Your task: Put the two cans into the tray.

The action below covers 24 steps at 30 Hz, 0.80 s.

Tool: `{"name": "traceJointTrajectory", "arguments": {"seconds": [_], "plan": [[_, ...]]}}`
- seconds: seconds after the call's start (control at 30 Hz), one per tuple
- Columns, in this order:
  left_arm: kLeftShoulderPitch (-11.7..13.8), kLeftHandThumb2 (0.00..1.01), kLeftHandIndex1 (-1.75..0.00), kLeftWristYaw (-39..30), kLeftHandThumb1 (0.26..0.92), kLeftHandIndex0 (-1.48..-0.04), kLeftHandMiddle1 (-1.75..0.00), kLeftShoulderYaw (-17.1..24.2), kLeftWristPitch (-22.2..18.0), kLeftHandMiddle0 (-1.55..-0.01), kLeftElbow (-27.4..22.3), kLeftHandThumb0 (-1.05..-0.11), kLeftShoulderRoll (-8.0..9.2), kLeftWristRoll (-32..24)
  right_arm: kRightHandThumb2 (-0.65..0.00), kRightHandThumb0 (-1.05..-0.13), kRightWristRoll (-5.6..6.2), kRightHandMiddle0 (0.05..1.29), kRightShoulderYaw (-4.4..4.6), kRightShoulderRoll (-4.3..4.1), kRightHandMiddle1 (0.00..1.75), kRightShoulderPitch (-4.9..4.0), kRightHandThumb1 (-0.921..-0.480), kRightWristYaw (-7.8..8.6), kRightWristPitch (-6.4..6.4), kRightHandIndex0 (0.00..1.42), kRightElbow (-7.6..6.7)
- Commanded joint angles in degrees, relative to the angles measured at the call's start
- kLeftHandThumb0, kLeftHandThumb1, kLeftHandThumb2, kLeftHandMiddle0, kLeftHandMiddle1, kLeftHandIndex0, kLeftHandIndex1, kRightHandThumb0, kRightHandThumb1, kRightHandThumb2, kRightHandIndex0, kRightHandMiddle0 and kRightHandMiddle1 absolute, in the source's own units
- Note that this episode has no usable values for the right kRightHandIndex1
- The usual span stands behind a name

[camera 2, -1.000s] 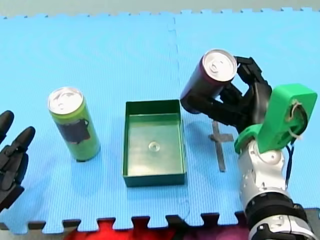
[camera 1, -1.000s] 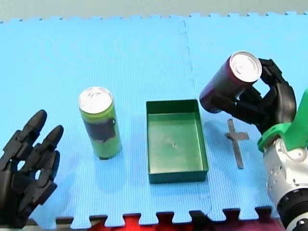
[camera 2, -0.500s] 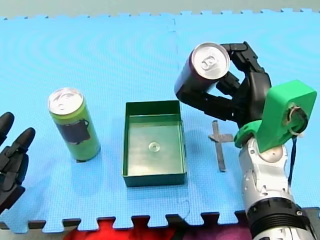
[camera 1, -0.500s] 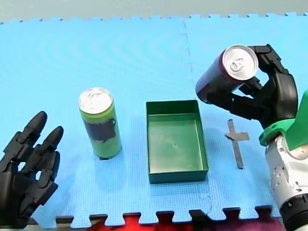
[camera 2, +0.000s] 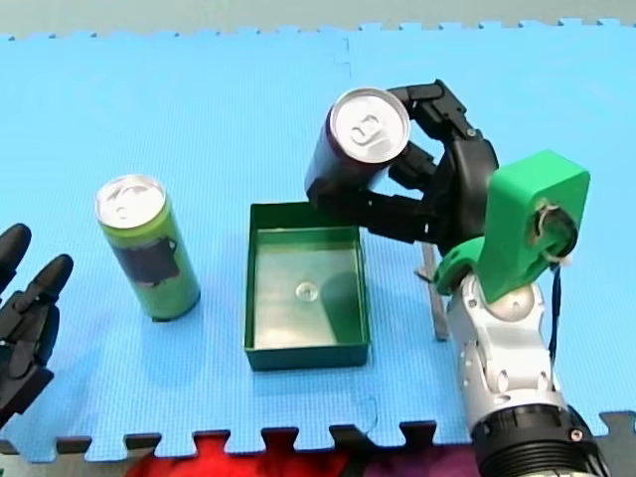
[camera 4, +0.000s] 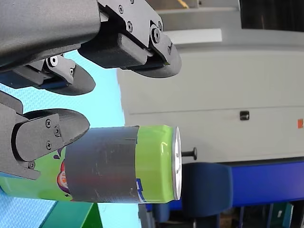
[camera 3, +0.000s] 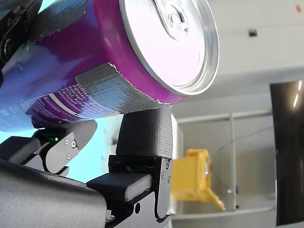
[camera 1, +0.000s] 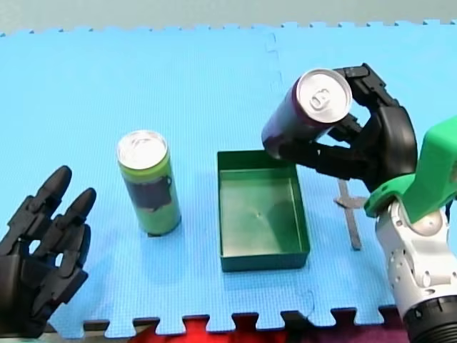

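Observation:
My right hand (camera 1: pixel 341 140) is shut on a purple can (camera 1: pixel 305 114) and holds it tilted in the air, above the far right corner of the green tray (camera 1: pixel 263 259). In the first wrist view the purple can (camera 3: pixel 90 61) lies against a black finger (camera 3: pixel 142 133). A green can (camera 1: pixel 148 183) with a dark label stands upright on the blue mat, left of the tray. My left hand (camera 1: pixel 44 246) is at the near left edge, apart from the green can and holding nothing. In the second wrist view the green can (camera 4: pixel 123 168) sits just beyond black fingers (camera 4: pixel 52 128).
A grey tape cross (camera 1: pixel 350 214) is stuck to the mat right of the tray. The blue foam mat (camera 1: pixel 178 78) ends in a jigsaw edge at the front, with a red strip (camera 1: pixel 207 332) below it.
My right hand has carried the purple can up and to the left, from beside the tray to above its far right corner. The left hand and the green can have stayed put.

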Motion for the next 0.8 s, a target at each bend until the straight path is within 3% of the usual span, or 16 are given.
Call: {"name": "traceJointTrajectory", "arguments": {"seconds": [0.0,0.07,0.13,0.2,0.43,0.5,0.57,0.67,0.77], "plan": [[-0.1,0.57,-0.01,0.2,0.921,-0.48,-0.01,0.1,-0.3,-0.55,0.1,-1.048,0.05,-0.1,-0.003,-0.220,-0.28,0.54,0.03,0.16,1.75,-1.35,-0.813,-0.39,-1.67,0.93,2.40],[-0.1,0.57,-0.01,0.3,0.921,-0.48,-0.01,0.2,-0.4,-0.56,0.1,-1.048,0.03,-0.1,-0.004,-0.221,-0.44,0.54,-0.19,0.16,1.75,-2.95,-0.815,-0.51,-2.67,0.93,5.98],[-0.1,0.57,-0.01,0.3,0.921,-0.48,-0.01,0.2,-0.4,-0.56,0.1,-1.048,0.05,-0.1,-0.005,-0.223,-0.53,0.54,-0.35,0.19,1.75,-4.52,-0.817,-0.70,-2.07,0.93,8.87],[-0.1,0.57,-0.01,0.3,0.921,-0.48,-0.01,0.2,-0.4,-0.56,0.2,-1.048,0.08,-0.1,-0.005,-0.225,-0.50,0.54,-0.40,0.33,1.75,-5.94,-0.819,-1.14,0.35,0.93,10.72],[-0.1,0.57,-0.01,0.4,0.921,-0.48,-0.01,0.1,-0.3,-0.56,-0.1,-1.048,-0.10,-0.1,-0.004,-0.226,0.53,0.54,-1.47,0.13,1.75,-11.49,-0.818,-2.10,12.12,0.93,16.04],[0.0,0.57,-0.01,0.6,0.921,-0.48,-0.01,0.1,-0.3,-0.56,-0.1,-1.048,-0.22,0.0,-0.003,-0.225,0.49,0.54,-1.69,-0.27,1.75,-12.89,-0.817,-2.04,13.95,0.93,17.53],[0.0,0.57,-0.01,0.7,0.921,-0.48,-0.01,0.0,-0.4,-0.56,-0.2,-1.048,-0.31,0.1,-0.002,-0.224,0.19,0.54,-1.79,-0.70,1.75,-14.09,-0.816,-1.75,14.34,0.93,19.50],[0.1,0.57,0.00,1.0,0.921,-0.48,-0.01,-0.1,-0.5,-0.55,-0.3,-1.048,-0.42,0.3,-0.001,-0.221,-0.22,0.53,-1.89,-1.29,1.75,-15.49,-0.814,-0.90,13.62,0.93,22.45],[0.1,0.57,0.00,1.2,0.921,-0.48,-0.01,-0.1,-0.6,-0.55,-0.3,-1.048,-0.54,0.5,0.000,-0.219,-0.62,0.53,-2.03,-1.60,1.75,-16.63,-0.812,-0.55,12.78,0.93,24.26]]}}
